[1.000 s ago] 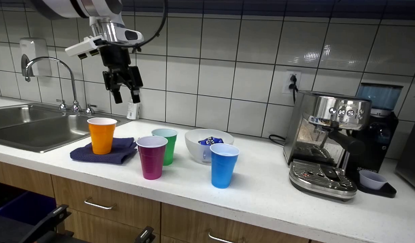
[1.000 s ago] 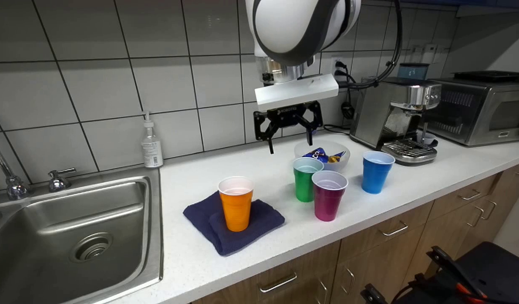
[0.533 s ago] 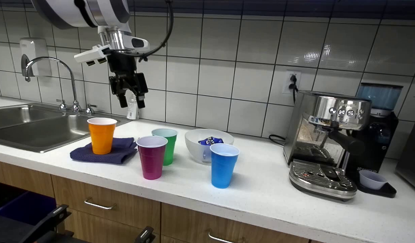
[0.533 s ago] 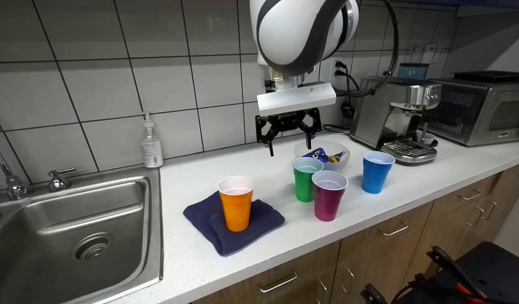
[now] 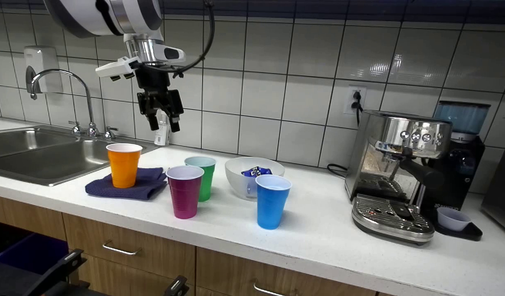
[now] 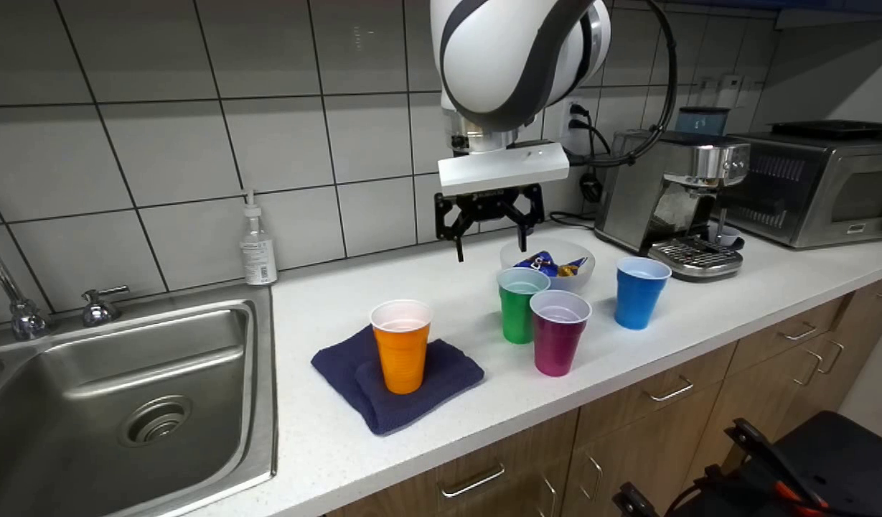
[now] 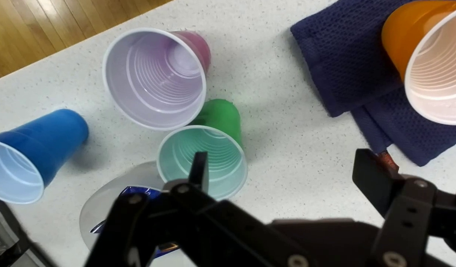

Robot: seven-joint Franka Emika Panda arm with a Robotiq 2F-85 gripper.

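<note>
My gripper (image 7: 282, 155) is open and empty, high above the counter. It also shows in both exterior views (image 5: 165, 126) (image 6: 491, 253). In the wrist view the left finger overlaps the mouth of the green cup (image 7: 222, 115); nothing is touched. The purple cup (image 6: 557, 345) stands upright beside the green cup (image 6: 517, 309). The orange cup (image 6: 402, 355) stands on a folded dark blue towel (image 6: 441, 388). The blue cup (image 6: 638, 294) stands apart. A translucent bowl (image 5: 236, 174) holds blue wrapped items (image 5: 257, 171). A small reddish piece (image 7: 388, 160) shows by the towel, partly behind the right finger.
A metal sink (image 6: 261, 373) with a faucet (image 5: 88, 94) is set in the counter. A soap bottle (image 6: 257, 248) stands by the tiled wall. An espresso machine (image 5: 396, 176), a grinder (image 5: 457, 164) and an oven-like appliance (image 6: 814, 194) stand at the far end.
My gripper has shifted slightly, rightward and a little lower in an exterior view, with most of the movement in the first half second. It stays open. The cups, towel and bowl have not moved.
</note>
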